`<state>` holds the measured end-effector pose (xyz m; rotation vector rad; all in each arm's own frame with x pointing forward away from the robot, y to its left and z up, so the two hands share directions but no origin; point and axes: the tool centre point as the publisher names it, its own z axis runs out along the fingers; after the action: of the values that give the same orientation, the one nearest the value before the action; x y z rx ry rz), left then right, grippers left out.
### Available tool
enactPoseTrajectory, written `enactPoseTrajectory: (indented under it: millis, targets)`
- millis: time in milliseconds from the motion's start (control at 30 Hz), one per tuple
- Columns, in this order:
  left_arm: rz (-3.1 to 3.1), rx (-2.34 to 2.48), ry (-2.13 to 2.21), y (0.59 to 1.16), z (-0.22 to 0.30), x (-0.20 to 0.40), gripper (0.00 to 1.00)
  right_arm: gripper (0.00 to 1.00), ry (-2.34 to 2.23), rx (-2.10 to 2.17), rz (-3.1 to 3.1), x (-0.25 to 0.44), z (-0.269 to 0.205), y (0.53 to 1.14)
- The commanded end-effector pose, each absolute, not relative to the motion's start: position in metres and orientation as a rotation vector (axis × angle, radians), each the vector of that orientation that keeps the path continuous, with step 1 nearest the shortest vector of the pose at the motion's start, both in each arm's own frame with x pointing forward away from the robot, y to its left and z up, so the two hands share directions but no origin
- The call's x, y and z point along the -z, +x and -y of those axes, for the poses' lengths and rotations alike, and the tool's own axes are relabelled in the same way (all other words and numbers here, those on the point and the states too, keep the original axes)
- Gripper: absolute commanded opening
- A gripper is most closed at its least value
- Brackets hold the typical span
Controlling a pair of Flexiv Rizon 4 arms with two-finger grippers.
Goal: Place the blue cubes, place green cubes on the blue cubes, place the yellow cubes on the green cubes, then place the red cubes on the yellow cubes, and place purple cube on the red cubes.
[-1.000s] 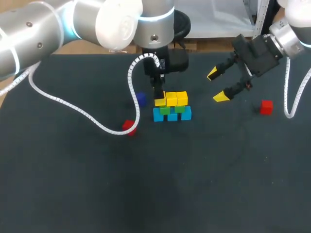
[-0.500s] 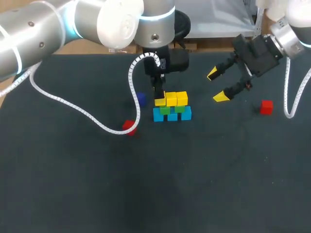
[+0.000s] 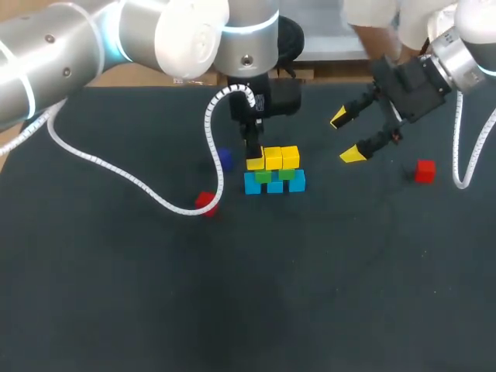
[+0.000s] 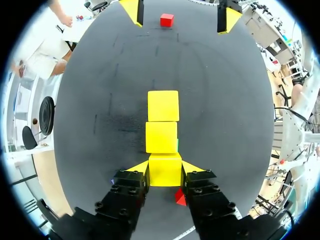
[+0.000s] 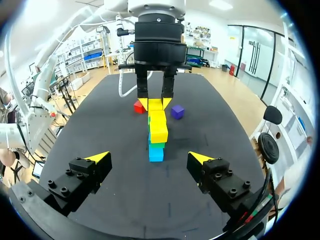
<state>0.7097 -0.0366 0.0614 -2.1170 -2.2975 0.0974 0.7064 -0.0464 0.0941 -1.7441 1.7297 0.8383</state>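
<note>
Table (image 3: 325, 302): dark, matte, near-black top; fills most of the head view; far edge runs straight. Faint darker scuff marks (image 4: 114, 120) on the table surface, seen in left wrist view; one small pale speck (image 3: 424, 252) toward the table's right side.

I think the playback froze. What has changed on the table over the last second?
Nothing visibly changed. The left gripper keeps its jaws shut on the yellow cube at the end of the stack. The right gripper stays open beside the stack, and the purple cube lies unmoved.
</note>
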Motion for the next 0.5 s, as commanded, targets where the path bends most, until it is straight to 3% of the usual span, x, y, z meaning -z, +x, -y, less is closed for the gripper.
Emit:
enactPoseTrajectory:
  millis: [33, 500]
  targets:
    - [2.295, -0.105, -2.115, 0.7107, 0.0359, -0.0606, 0.00, 1.00, -1.742, -0.835, -1.730, -0.0944, 0.0466, 0.7051]
    - [2.291, -0.112, -2.119, 0.7110, 0.0380, -0.0587, 0.00, 1.00, -1.742, -0.835, -1.730, -0.0944, 0.0466, 0.7051]
